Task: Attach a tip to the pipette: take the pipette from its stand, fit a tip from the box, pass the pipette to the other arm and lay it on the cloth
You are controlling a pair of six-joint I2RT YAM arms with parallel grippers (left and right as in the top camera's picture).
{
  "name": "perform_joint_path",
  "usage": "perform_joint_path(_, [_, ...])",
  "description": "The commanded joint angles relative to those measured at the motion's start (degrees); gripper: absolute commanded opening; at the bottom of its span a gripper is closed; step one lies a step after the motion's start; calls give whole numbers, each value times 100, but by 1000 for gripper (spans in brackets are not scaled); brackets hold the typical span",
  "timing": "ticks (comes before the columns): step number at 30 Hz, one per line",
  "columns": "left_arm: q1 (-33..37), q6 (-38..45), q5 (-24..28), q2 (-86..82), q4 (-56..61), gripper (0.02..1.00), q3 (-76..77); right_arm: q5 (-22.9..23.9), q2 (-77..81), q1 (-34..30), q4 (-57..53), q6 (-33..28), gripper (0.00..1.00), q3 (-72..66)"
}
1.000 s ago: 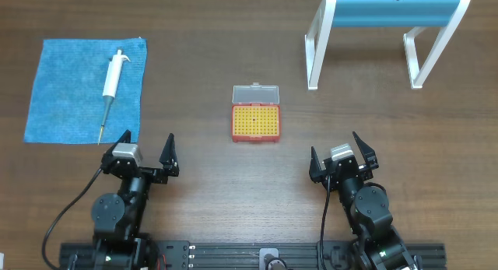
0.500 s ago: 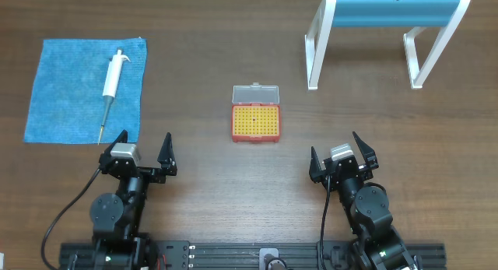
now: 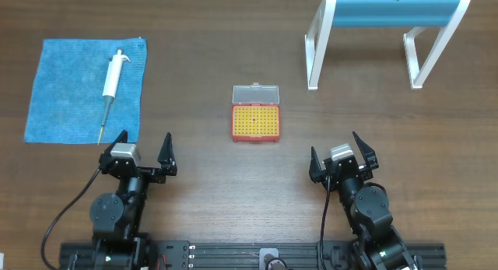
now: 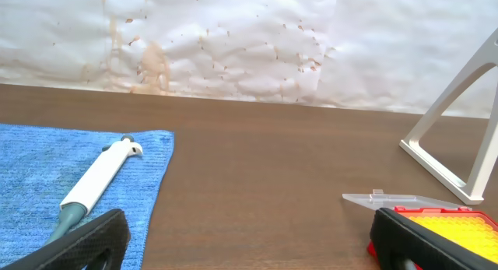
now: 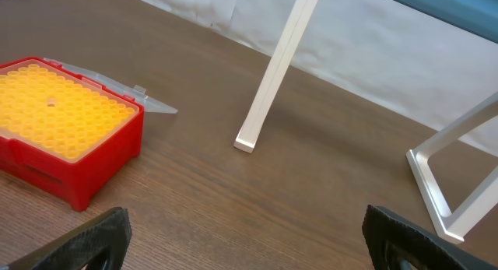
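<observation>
Over the last second almost nothing moves. The left gripper (image 3: 146, 138) slips a touch toward the left of the top view and then holds; the right gripper (image 3: 335, 144) keeps its place at lower right. Both claws stand spread wide and pinch nothing, each drawn in close above its own base along the bottom edge.

The white pipette with a grey lower shaft and a thin yellow tip (image 3: 111, 77) lies on the blue woven cloth (image 3: 62, 106) in the upper left of the top view, its head toward the top edge and the tip pointing down the frame, just inside the cloth's lower edge. It has not shifted across the three top pictures. The left wrist view shows it flat on the cloth, apart from that arm's fingers.

The red box of yellow tips with its clear lid folded back (image 3: 255, 122) sits at the centre, untouched. The white-legged stand with a blue top bar (image 3: 393, 9), at upper right, carries no pipette.

Judged from this layout, the task looks not yet begun: tip box untouched, pipette lying on the cloth, both arms waiting. The small left-arm drift reads as mere settling.
</observation>
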Motion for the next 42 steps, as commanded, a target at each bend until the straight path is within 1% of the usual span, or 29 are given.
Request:
perform_joint_path(1, [20, 94, 127, -55, -33, 998, -4, -326, -48, -437, 2, 133, 974, -37])
perform_joint_path(2, [20, 94, 127, -55, -33, 998, -4, -529, -50, -520, 9, 131, 974, -35])
perform_joint_path(4, [20, 94, 127, -55, -31, 996, -4, -1311, -59, -772, 136, 129, 972, -35])
perform_joint_path(6, [20, 94, 127, -55, -33, 998, -4, -1805, -133, -1071, 411, 131, 974, -35])
perform_joint_path(7, [20, 94, 127, -55, -31, 996, -4, -1926, -251, -1228, 507, 133, 974, -37])
perform_joint_path(8, [20, 94, 127, -55, -31, 998, -4, -1952, -361, -1335, 551, 157, 974, -35])
perform_joint_path(10, [20, 94, 127, -55, -31, 1000, -4, -1945, -706, -1611, 507, 334, 974, -35])
perform_joint_path(14, [20, 94, 127, -55, -33, 998, -4, -1950, -1043, -2162, 243, 953, 974, -35])
perform_joint_path(15, [20, 94, 127, -52, -31, 998, -4, -1947, -1051, -2304, 170, 1016, 974, -35])
perform_joint_path(19, [20, 94, 127, -55, -31, 996, -4, -1829, -1075, -2511, -61, 1014, 974, -35])
perform_joint_path(21, [20, 94, 127, -55, -33, 998, -4, -1591, -1075, -2597, -83, 1023, 974, -35])
perform_joint_path(22, [20, 94, 127, -55, -31, 998, -4, -1460, -1075, -2618, -87, 1064, 974, -35])
perform_joint_path(24, [20, 94, 127, -55, -31, 998, -4, -1045, -1075, -2621, -122, 1427, 974, -35])
perform_joint_path(25, [20, 94, 127, -55, -31, 998, -4, -942, -1075, -2621, -118, 1539, 972, -35])
perform_joint_path(42, [20, 94, 127, -55, -33, 996, -4, -911, -1047, -2618, -105, 1530, 974, -35])
